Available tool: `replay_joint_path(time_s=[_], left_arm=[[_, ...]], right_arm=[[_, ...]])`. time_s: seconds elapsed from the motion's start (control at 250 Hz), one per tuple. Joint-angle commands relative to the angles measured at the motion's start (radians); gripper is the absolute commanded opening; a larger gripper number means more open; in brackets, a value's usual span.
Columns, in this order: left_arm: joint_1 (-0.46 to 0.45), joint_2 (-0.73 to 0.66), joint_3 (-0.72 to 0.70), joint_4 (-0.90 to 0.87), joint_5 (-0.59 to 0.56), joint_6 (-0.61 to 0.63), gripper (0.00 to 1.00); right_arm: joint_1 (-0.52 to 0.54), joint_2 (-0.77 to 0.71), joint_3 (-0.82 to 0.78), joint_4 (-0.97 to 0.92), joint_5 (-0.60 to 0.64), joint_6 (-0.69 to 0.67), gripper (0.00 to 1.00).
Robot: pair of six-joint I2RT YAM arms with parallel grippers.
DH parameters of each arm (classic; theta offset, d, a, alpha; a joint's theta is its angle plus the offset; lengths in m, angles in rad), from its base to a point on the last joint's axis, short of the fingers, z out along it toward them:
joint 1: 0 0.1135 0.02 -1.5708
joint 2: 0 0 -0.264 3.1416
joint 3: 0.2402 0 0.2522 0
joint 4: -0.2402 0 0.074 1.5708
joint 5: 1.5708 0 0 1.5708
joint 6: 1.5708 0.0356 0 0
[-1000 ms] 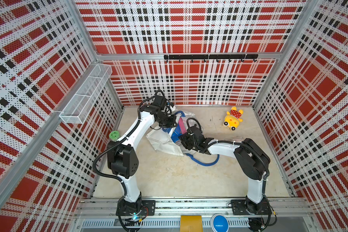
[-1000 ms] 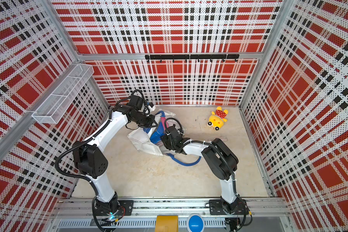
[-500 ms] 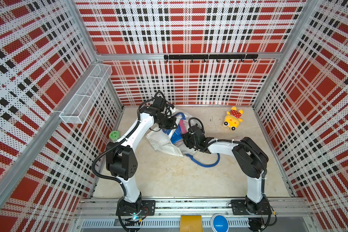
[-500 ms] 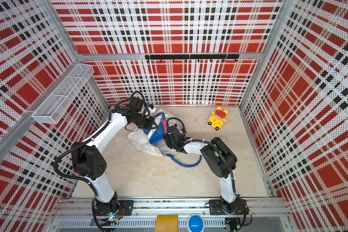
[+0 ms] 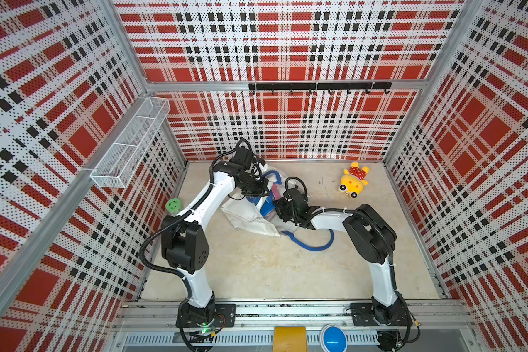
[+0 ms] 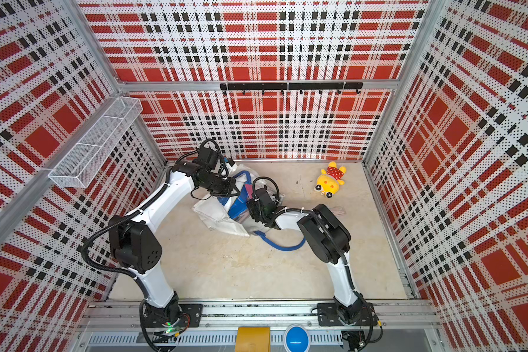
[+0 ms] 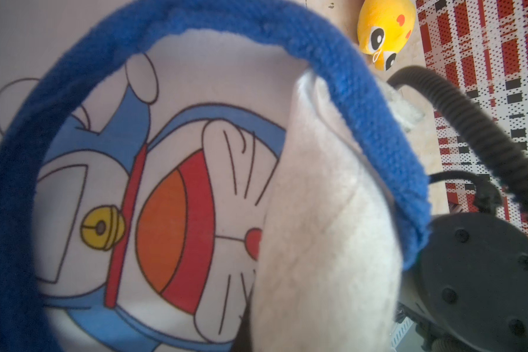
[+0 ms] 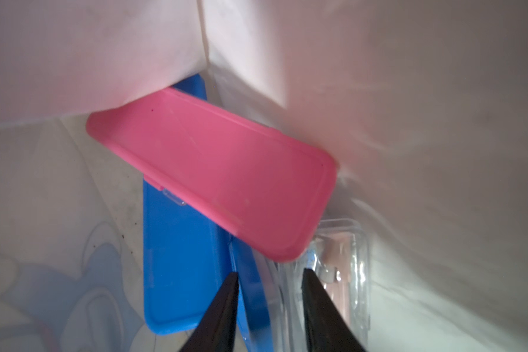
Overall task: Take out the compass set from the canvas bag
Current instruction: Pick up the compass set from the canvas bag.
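The off-white canvas bag (image 5: 244,215) (image 6: 214,213) lies at the back middle, its mouth held up. My left gripper (image 5: 261,190) (image 6: 230,189) is shut on the bag's rim; bag fabric (image 7: 317,228) hides its jaws in the left wrist view. My right gripper (image 5: 279,207) (image 8: 269,274) is inside the bag and open. Its fingers straddle the edge of a blue-rimmed clear case (image 8: 253,289). A pink case (image 8: 220,170), a flat blue case (image 8: 180,250) and a clear pack (image 8: 345,259) also lie inside. I cannot tell which is the compass set.
A blue handle (image 5: 311,245) loops onto the table in front of the bag. A yellow plush toy (image 5: 352,181) (image 6: 331,183) lies at the back right. A wire basket (image 5: 131,146) hangs on the left wall, and a hook rail (image 5: 317,87) runs along the back wall.
My right gripper's jaws have narrowed and its wrist has edged a little deeper into the bag. The left gripper still holds the rim.
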State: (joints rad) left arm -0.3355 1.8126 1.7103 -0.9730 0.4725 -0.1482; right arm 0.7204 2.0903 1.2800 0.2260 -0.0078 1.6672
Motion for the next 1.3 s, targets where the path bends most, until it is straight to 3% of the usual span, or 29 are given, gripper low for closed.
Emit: replay_joint_path(time_s=[0.0, 0.304, 0.688, 0.877, 1.297], left_arm=[[-0.02, -0.027, -0.006, -0.031, 0.057, 0.005, 0.0], [-0.014, -0.01, 0.016, -0.032, 0.054, 0.005, 0.0], [0.008, -0.003, 0.028, -0.031, 0.058, -0.01, 0.0], [0.025, -0.001, 0.03, -0.015, 0.058, -0.03, 0.0], [0.069, 0.001, 0.032, 0.014, 0.061, -0.053, 0.0]], right_arm=[[0.008, 0.045, 0.047, 0.075, -0.024, 0.011, 0.35], [0.032, 0.07, 0.112, 0.053, -0.059, -0.014, 0.32], [0.031, 0.094, 0.133, -0.003, -0.095, -0.058, 0.2], [0.021, -0.016, 0.088, -0.026, -0.125, -0.133, 0.14], [-0.039, -0.313, -0.033, -0.225, -0.134, -0.333, 0.12]])
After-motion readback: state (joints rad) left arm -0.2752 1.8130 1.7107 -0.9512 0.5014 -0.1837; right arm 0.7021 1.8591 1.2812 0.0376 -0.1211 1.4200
